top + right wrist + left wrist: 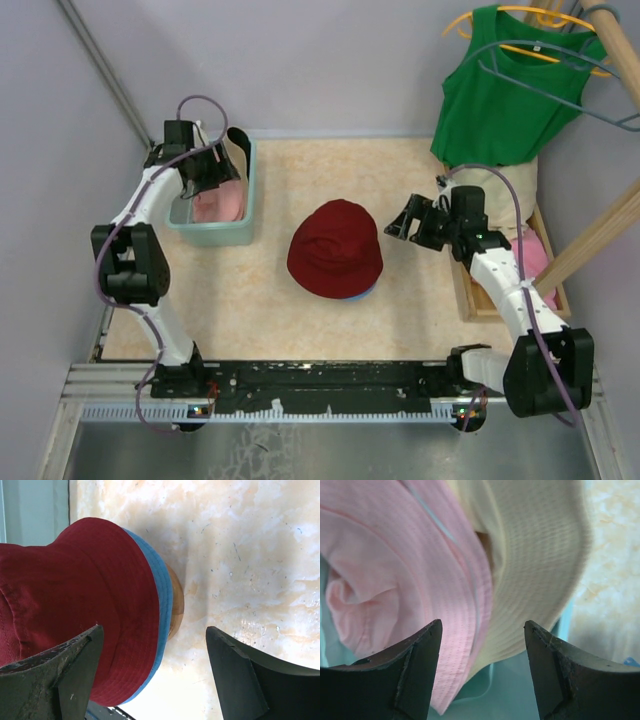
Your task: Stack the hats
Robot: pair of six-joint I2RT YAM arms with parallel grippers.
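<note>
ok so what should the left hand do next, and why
Probably lower the left hand and close on the brim of the pink hat. The hand hangs open just above that hat and the beige hat, both in the teal basket and neither gripped yet, while the red hat already sits on the blue hat.

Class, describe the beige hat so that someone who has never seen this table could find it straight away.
Start at the teal basket at the left of the table, where the left hand hovers. Hats are tucked inside it. The beige hat lies against the pink hat; its pale cream cloth, not pink, sets it apart.
</note>
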